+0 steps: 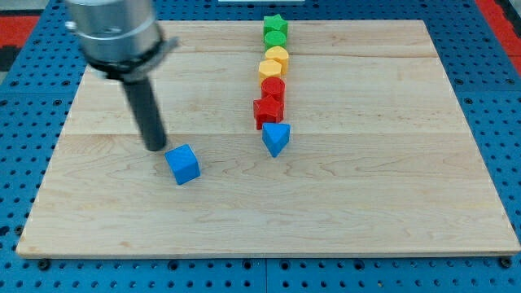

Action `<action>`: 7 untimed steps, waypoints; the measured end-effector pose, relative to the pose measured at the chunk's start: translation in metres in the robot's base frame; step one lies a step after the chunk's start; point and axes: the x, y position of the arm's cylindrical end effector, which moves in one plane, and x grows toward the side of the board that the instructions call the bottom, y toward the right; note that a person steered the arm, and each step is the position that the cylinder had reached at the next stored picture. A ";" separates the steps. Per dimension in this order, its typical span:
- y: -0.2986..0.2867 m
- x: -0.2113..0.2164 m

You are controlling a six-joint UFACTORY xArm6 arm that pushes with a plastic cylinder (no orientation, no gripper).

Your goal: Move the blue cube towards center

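The blue cube (184, 163) lies on the wooden board (366, 187), left of the middle and toward the view's bottom. My tip (156, 148) stands just to the cube's upper left, very close to it; I cannot tell if they touch. The dark rod rises from there to the arm's grey body at the view's top left.
A column of blocks runs down from the view's top centre: a green star (275, 25), a green block (275, 38), a yellow block (274, 59), a red block (273, 87), a red star-like block (267, 111) and a blue wedge-shaped block (276, 138).
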 end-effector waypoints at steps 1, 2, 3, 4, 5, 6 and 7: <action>-0.048 0.009; -0.033 0.033; -0.002 0.039; 0.059 0.039; 0.118 0.039; 0.156 0.039; 0.120 0.039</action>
